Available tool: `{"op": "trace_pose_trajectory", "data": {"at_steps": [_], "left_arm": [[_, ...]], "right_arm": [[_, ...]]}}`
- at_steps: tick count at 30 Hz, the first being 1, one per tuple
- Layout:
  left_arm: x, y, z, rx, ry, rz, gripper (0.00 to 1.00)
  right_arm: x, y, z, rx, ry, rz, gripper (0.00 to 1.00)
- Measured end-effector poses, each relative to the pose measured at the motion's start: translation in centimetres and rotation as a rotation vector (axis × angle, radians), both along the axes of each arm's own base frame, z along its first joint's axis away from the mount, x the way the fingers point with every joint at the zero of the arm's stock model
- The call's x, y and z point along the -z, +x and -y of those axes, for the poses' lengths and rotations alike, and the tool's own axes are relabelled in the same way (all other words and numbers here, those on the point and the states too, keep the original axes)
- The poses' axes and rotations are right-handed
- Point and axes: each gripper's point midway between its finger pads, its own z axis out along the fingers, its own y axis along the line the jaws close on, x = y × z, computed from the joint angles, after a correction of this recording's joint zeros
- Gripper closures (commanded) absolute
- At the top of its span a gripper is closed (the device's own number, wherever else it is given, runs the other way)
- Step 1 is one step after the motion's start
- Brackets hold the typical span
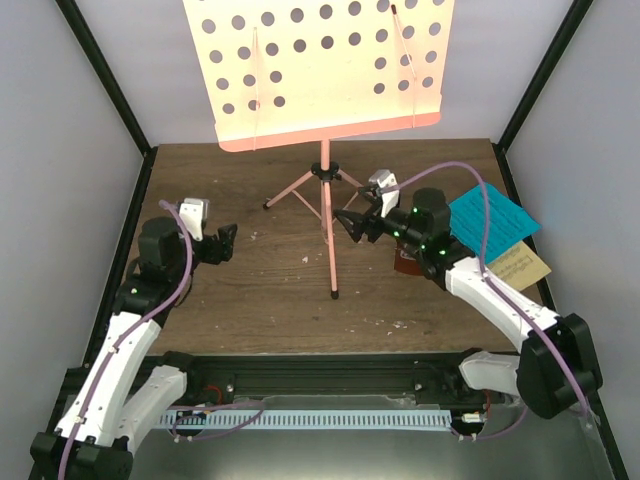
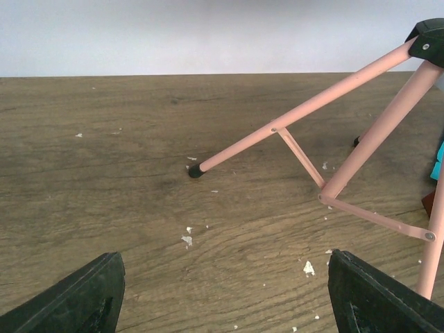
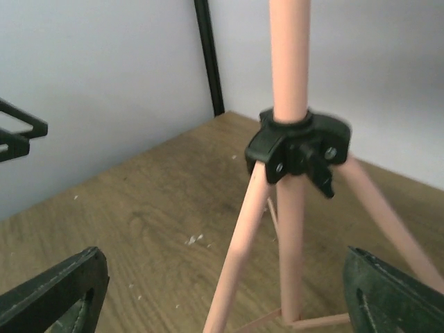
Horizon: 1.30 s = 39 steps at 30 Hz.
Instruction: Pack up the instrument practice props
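The pink music stand (image 1: 327,215) stands mid-table on its tripod, its hole-dotted desk (image 1: 320,70) at the top of the overhead view. My right gripper (image 1: 352,222) is open just right of the pole. In the right wrist view the pole and one leg (image 3: 291,229) rise between the wide-apart jaws of this gripper (image 3: 229,295), below the black hub (image 3: 298,146), and nothing touches them. My left gripper (image 1: 228,243) is open left of the stand and holds nothing; it (image 2: 225,295) faces a tripod leg (image 2: 298,114). Blue sheet music (image 1: 492,222) and a yellow page (image 1: 525,268) lie at the right. A reddish-brown metronome (image 1: 406,263) shows partly under my right arm.
Black frame posts and white walls close in the wooden table (image 1: 250,290) on three sides. The tripod's feet spread toward the back and the front. White crumbs dot the wood. A purple cable arcs over the right arm above the blue sheet.
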Motion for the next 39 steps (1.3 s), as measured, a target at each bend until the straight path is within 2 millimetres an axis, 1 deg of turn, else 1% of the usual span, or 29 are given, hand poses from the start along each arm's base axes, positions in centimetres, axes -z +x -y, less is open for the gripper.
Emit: {"op": "trace_pose_trajectory", "data": {"at_steps": [4, 8, 11, 15, 21, 25, 29, 31, 32, 36, 39], "left_arm": [[0.2, 0.1, 0.0, 0.0, 0.001, -0.007, 0.19], [0.4, 0.2, 0.0, 0.0, 0.003, -0.013, 0.19], [0.4, 0.2, 0.0, 0.0, 0.004, -0.013, 0.19], [0.4, 0.2, 0.0, 0.001, 0.006, -0.013, 0.19], [0.3, 0.1, 0.0, 0.002, 0.007, -0.01, 0.19], [0.1, -0.1, 0.0, 0.002, 0.006, -0.004, 0.18], [-0.1, -0.2, -0.1, 0.002, 0.004, 0.004, 0.18], [-0.2, -0.3, -0.1, 0.002, 0.004, 0.006, 0.18], [-0.2, -0.3, -0.1, 0.002, 0.003, 0.007, 0.18], [-0.2, -0.3, -0.1, 0.002, 0.003, 0.007, 0.18], [-0.2, -0.3, -0.1, 0.002, 0.003, 0.008, 0.18]], "right_arm": [[1.5, 0.0, -0.7, -0.028, 0.065, -0.162, 0.02], [1.7, 0.5, -1.1, -0.044, 0.158, -0.301, 0.01], [1.4, 1.0, -1.1, -0.032, 0.251, -0.409, 0.01], [0.8, 2.4, -1.0, 0.015, 0.384, -0.575, 0.02], [0.0, 3.8, -0.8, 0.07, 0.632, -0.823, 0.04], [-0.5, 4.8, -0.8, 0.086, 0.775, -0.93, 0.07], [0.0, 5.8, -0.9, 0.099, 0.879, -1.027, 0.15], [0.4, 6.2, -1.0, 0.104, 0.912, -1.065, 0.17], [0.7, 6.5, -1.1, 0.108, 0.927, -1.084, 0.19], [1.6, 7.1, -1.3, 0.12, 0.967, -1.138, 0.32], [1.5, 7.2, -1.3, 0.115, 0.985, -1.149, 0.45]]}}
